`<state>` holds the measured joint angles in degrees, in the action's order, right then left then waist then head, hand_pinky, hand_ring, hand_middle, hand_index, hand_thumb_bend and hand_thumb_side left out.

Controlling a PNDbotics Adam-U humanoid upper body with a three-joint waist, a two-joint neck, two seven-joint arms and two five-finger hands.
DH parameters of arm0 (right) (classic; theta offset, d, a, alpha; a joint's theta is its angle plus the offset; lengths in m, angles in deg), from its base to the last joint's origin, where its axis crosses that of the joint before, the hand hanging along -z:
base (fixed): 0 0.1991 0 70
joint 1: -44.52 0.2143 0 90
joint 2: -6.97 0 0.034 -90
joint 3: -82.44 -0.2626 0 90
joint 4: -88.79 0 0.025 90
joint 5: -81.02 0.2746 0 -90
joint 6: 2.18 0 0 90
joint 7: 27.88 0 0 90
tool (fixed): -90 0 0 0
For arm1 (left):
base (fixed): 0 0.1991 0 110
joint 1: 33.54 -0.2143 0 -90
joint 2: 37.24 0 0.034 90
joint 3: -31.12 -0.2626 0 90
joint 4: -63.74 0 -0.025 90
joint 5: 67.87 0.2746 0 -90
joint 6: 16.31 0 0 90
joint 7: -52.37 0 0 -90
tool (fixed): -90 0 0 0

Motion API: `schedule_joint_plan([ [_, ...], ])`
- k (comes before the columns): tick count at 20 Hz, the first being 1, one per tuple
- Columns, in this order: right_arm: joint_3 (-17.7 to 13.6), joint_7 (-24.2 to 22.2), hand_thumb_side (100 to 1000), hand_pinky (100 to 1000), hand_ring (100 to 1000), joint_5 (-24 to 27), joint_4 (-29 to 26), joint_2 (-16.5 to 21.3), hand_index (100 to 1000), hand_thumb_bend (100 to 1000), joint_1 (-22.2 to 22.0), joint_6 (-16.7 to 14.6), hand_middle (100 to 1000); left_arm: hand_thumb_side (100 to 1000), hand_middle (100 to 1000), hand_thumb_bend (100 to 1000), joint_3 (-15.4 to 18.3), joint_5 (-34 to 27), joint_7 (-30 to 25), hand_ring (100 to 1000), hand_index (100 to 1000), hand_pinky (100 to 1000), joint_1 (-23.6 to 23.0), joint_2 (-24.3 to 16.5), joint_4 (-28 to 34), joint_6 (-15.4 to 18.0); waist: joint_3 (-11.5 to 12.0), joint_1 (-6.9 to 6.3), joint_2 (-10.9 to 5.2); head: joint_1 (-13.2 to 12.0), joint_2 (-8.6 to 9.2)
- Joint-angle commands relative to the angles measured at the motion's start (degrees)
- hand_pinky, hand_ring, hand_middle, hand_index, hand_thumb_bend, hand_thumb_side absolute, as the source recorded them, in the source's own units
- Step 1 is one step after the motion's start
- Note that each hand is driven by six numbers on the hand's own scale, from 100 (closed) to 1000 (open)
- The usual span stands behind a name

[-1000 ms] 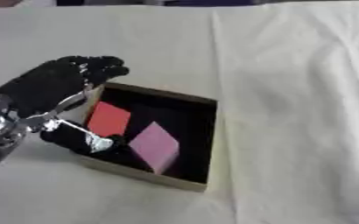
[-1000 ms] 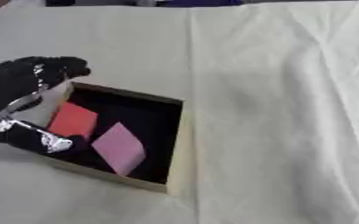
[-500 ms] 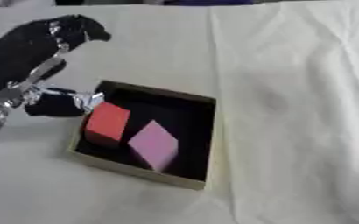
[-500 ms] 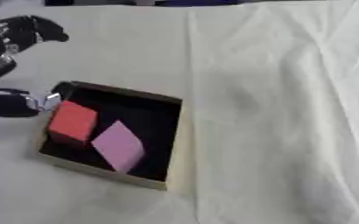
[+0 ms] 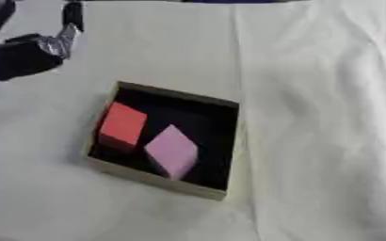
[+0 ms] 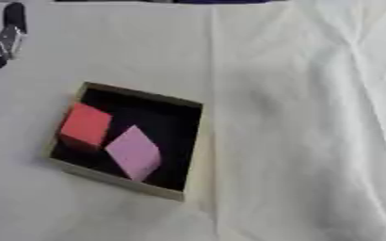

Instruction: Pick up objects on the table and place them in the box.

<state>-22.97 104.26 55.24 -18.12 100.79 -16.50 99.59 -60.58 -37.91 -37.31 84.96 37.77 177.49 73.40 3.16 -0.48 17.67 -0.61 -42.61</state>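
Inside the box point(image 5: 228, 141), you have a red block point(image 5: 122, 125) at its left side and a pink block point(image 5: 172, 151) just beside it toward the middle, both lying on the black floor. Up and to the left of the box, well apart from it, your left hand point(image 5: 23, 54) hangs over the white tablecloth point(image 5: 320, 117); whether its fingers are straight or curled cannot be told.
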Motion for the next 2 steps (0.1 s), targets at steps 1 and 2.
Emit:
schedule_joint_plan([
  [1, 0.17, -0.90, 635, 817, 769, -2.42, -1.32, 2.17, 710, 100, 1.21, 0.17, 608, 545, 633, 100, 5.02, -2.86, 2.84, 625, 770, 636, -0.81, 2.10, 0.84, 2.22, 0.26, 0.22, -1.33, -0.27, -0.47],
  [2, 0.20, -1.15, 635, 817, 772, -3.08, -1.42, 2.23, 713, 100, 1.35, 0.20, 613, 552, 635, 100, 6.38, -3.71, 3.69, 627, 770, 641, -1.47, 2.99, 0.84, 3.06, 0.41, 0.33, -1.35, -0.33, -0.48],
])
